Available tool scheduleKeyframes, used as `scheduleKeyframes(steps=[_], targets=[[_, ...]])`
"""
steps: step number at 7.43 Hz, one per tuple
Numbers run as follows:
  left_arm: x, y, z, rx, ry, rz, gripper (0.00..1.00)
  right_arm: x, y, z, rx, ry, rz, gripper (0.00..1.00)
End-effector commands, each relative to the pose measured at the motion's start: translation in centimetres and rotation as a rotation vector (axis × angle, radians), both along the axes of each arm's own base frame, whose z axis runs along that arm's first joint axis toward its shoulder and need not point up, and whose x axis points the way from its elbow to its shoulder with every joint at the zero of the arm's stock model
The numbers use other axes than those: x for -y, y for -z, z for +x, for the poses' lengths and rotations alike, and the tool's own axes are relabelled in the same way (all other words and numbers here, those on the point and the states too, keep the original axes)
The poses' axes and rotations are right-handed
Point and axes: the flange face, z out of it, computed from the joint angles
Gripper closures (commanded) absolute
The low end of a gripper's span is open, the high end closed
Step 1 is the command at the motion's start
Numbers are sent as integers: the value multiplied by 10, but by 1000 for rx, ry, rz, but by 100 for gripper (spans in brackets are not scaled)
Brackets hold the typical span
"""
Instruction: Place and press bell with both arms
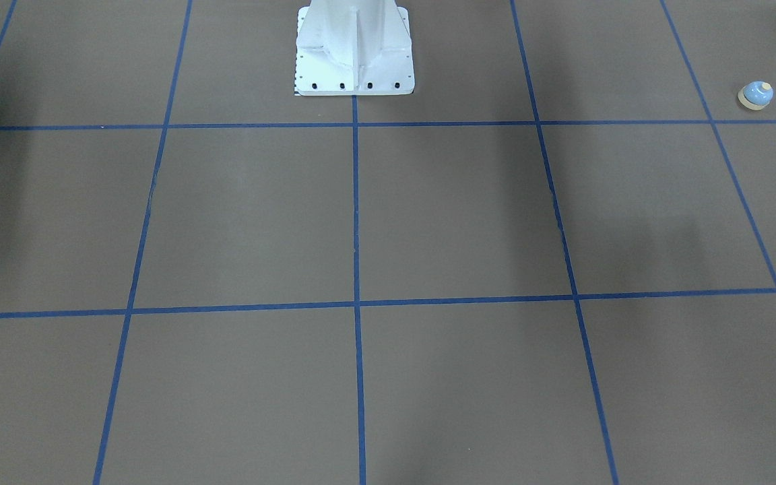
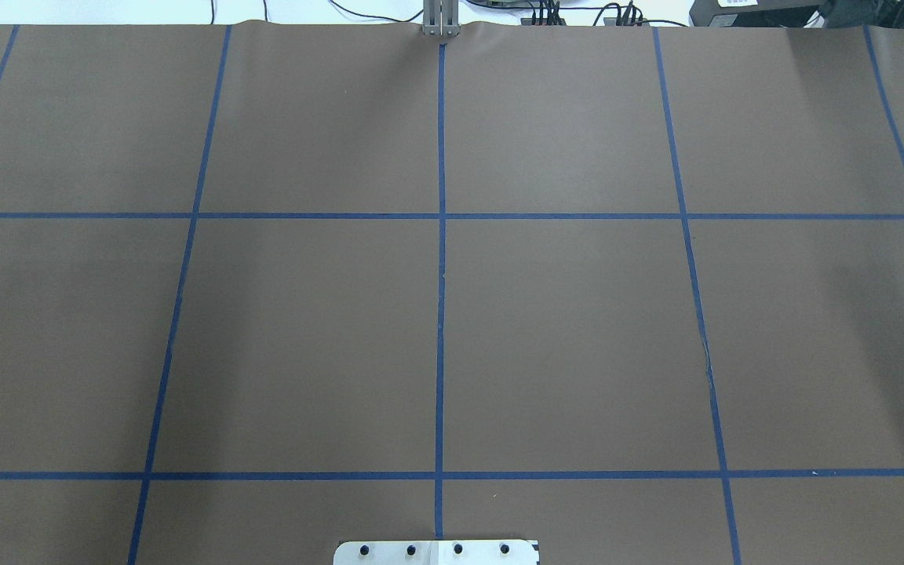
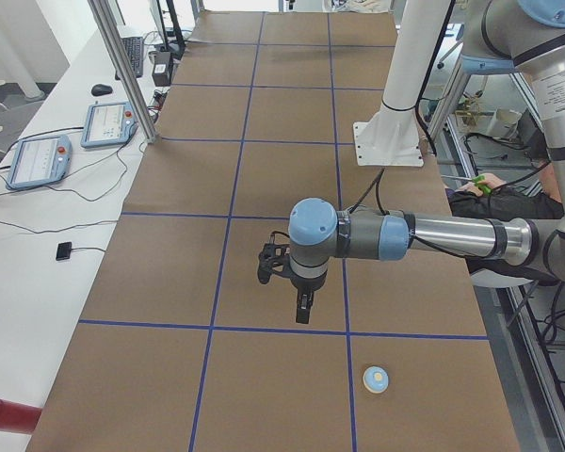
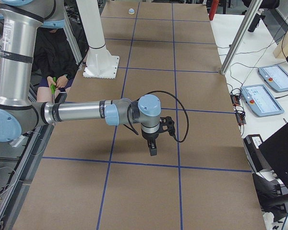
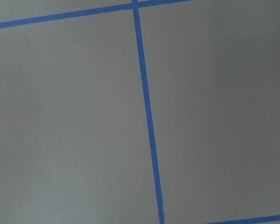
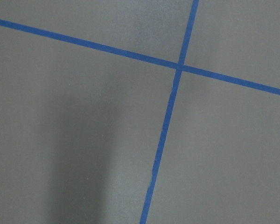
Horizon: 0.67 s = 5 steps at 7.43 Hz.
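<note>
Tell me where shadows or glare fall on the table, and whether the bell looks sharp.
Front-facing view: soft shadow bands cross the table; the bell is tiny at the right edge but fairly sharp. Overhead view: a pale sheen near the top middle, a shadow at the right. Right wrist view: a broad soft shadow at the lower left. Left wrist view: no glare.

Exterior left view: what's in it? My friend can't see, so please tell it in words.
A small light-blue bell sits on a brown table marked with blue tape lines. The robot's near left arm reaches over the table, its black gripper pointing down, apart from the bell.
</note>
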Motion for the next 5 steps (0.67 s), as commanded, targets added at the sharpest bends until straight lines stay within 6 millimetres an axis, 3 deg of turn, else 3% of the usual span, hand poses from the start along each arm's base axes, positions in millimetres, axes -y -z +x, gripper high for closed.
scheduleKeyframes(steps=[1, 5], targets=[[0, 1, 0, 1, 0, 4, 0, 0, 1, 0, 0, -1, 1, 0], [6, 2, -2, 15, 11, 3, 0, 2, 2, 0, 0, -1, 4, 0]])
